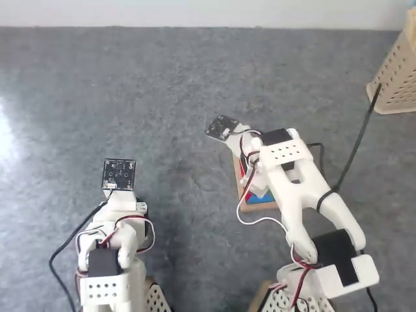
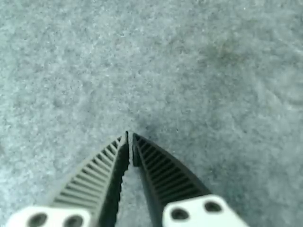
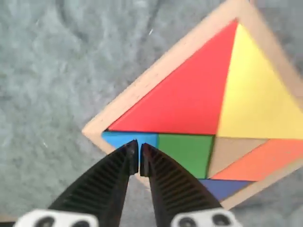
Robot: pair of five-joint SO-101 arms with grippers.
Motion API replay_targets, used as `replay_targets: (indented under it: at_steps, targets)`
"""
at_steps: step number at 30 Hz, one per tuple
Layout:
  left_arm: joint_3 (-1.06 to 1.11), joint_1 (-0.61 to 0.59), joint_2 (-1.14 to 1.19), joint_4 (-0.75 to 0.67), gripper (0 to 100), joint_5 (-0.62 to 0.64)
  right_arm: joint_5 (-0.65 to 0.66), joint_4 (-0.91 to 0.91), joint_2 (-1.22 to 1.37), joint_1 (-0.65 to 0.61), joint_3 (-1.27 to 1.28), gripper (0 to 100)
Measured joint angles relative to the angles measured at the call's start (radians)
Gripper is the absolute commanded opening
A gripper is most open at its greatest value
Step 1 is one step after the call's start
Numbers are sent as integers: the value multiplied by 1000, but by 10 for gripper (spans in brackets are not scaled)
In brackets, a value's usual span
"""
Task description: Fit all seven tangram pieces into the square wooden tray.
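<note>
Hands first: the left hand (image 2: 130,138) hung clenched and empty over bare grey worktop (image 2: 199,61), well apart from the puzzle. The right hand (image 3: 138,150) was likewise clenched on nothing, its tips poised over the near corner of the tray (image 3: 161,73), just above the light blue piece (image 3: 118,138).

Beyond those tips the tray lay flat on the worktop with its pieces seated edge to edge: a green square (image 3: 187,151), a dark blue piece (image 3: 222,187), an orange piece (image 3: 255,163), then the big red triangle (image 3: 184,99) and the yellow triangle (image 3: 251,94). Between green and orange sat a tan triangle (image 3: 232,151); whether that was a plain wooden piece or the bare tray floor could not be told.

By my judgement the puzzle looked finished or one piece short. The danger lay in the right hand's closeness: a drop or sideways drift could catch the rim, skid the tray across the worktop, or tip the light blue piece up and jostle its neighbours loose.

Farthest off, a perforated beige stand (image 1: 398,71) stood at the worktop's far edge.
</note>
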Motion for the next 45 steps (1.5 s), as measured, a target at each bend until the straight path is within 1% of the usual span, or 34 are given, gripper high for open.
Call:
replay_targets:
  at_steps: [3, 6, 15, 17, 20, 24, 27, 31, 36, 42, 45]
  targets:
    - [0, 0, 0, 0, 12, 0, -2, -5, 0, -23, 48, 16]
    - [0, 0, 0, 0, 12, 0, -2, -49, 0, -29, 95, 16]
    - [0, 0, 0, 0, 12, 0, -2, -87, -2, -29, 115, 16]
    - [0, 0, 0, 0, 12, 0, -20, -87, -12, -31, 115, 16]
    - [0, 0, 0, 0, 12, 0, -110, -87, -44, -23, 115, 16]
    - [0, 0, 0, 0, 12, 0, -229, -49, -91, 43, 81, 16]
    - [0, 0, 0, 0, 12, 0, -288, -3, -118, 107, 64, 16]
    - [0, 0, 0, 0, 12, 0, -350, 15, -129, 204, 63, 17]
    - [0, 0, 0, 0, 12, 0, -367, 17, -129, 316, 63, 17]
    - [0, 0, 0, 0, 12, 0, -368, 17, -133, 330, 97, 7]
    - [0, 0, 0, 0, 12, 0, -399, -6, -183, 341, 158, 7]
